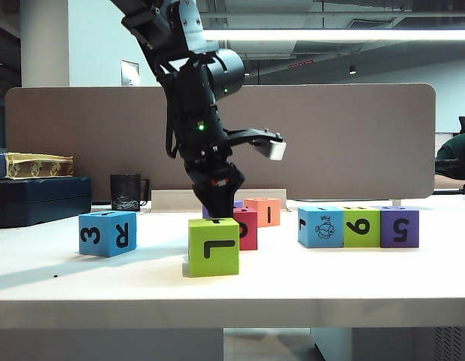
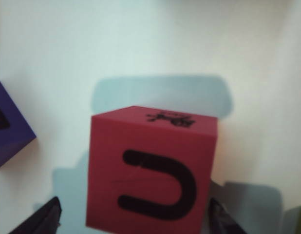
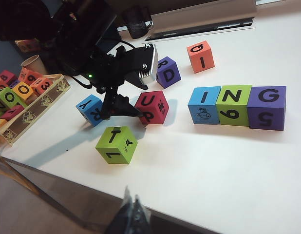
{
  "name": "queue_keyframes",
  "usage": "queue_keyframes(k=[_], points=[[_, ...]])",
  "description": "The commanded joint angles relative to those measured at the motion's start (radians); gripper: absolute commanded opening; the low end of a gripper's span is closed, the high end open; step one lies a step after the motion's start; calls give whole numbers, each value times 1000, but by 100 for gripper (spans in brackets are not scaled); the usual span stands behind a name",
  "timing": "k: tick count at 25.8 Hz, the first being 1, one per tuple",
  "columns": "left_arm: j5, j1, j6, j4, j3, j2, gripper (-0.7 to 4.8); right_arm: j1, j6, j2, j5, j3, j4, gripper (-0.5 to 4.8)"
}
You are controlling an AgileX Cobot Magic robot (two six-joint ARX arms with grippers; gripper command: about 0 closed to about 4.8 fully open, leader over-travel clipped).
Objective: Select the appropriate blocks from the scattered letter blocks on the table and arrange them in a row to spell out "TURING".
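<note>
Open-plan office: desk divider panel (image 1: 330,135)

Left gripper (image 3: 122,108) jaws straddle magenta U block (image 3: 152,107); green T block (image 3: 116,144) and purple block (image 3: 168,72) near; open table (image 3: 228,165) right gripper (image 3: 131,214) side

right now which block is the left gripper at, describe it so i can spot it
On the white table, find the I-N-G row, then look toward the black arm. The left gripper, open, straddles the magenta block: the only magenta cube there, U on top, behind the lime T block.

U block (image 3: 151,107) between T block (image 3: 116,144) and I-N-G row (image 3: 236,106)
</note>
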Motion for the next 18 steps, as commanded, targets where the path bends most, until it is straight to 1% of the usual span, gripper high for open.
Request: queue_keyframes(k=[1,4,7,9,11,12,14,16,18], points=[[11,-2,-53,1,3,-45,382,0,-3,2,-3,6,13,-1],[50,-2,-92,3,4,-77,382,0,-2,2,-2,6,13,-1],[100,-1,-133,40,4,-98,382,0,-3,2,-3,6,13,-1],[96,13,-217,190,4,-98,381,0,-2,2,-3,6,13,-1],[97,19,-274,267,4,-94,381,0,-2,2,-3,6,13,-1],[101,29,-323,314,4,-94,381,0,-2,2,-3,6,13,-1],[99,42,-406,380,5,-92,381,0,-2,2,-3,6,13,-1],[103,69,-505,418,10,-92,381,0,-2,2,-3,6,13,-1],[121,95,-558,439,10,-90,382,0,-2,2,-3,6,13,-1]])
